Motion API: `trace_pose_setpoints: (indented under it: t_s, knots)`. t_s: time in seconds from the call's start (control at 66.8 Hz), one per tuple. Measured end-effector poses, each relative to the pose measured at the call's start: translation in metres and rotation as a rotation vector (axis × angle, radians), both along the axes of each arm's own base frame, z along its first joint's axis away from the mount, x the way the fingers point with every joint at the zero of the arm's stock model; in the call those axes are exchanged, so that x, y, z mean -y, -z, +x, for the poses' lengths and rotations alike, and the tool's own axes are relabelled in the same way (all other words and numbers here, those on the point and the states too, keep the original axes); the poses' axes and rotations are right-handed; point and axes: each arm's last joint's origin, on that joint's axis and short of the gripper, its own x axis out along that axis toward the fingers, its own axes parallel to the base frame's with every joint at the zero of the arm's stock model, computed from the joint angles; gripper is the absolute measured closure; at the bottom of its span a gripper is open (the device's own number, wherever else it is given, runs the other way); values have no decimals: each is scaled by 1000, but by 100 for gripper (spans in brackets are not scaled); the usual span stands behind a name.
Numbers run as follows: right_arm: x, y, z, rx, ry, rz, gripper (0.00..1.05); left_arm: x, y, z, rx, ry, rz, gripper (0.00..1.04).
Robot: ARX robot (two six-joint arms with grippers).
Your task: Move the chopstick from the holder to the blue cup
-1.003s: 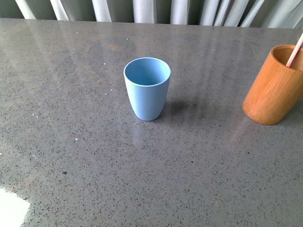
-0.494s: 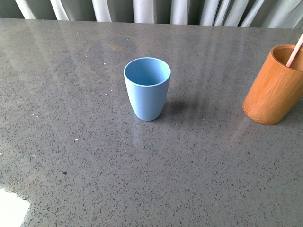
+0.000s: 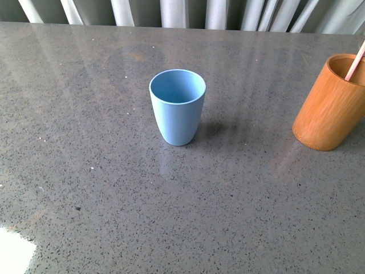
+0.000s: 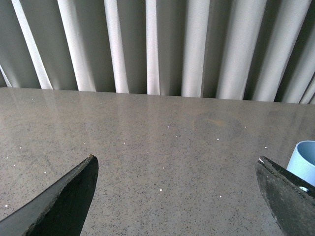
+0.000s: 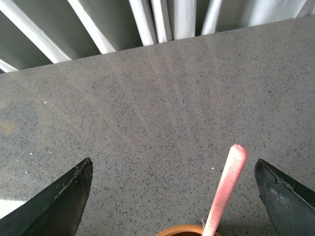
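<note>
I read the chopstick (image 5: 224, 189), a thin pinkish-tan stick with a rounded tip, leaning inside the holder (image 3: 329, 108), a straight-sided orange-brown cylinder with bamboo grain and a thick rim. My right gripper (image 5: 173, 162) hangs by the holder, its dark wedge jaws spread wide and empty, and the left gripper (image 4: 175, 160) is likewise agape. The blue cup (image 3: 177, 108), smooth and tapering, stands well left of the holder on the speckled grey stone table (image 3: 85, 188).
</note>
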Motion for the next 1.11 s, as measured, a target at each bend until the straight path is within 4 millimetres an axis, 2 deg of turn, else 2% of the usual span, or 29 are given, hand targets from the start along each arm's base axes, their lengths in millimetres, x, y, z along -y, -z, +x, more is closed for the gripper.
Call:
trace_pose_setpoints:
  t_s: [0.509,1.107]
  knots:
    - [2,1,0,-2,11,-3,12,0,0,0,0,0,0,9]
    - [3,8,3,-27,19,-6,36,0,0,0,0,0,0,9]
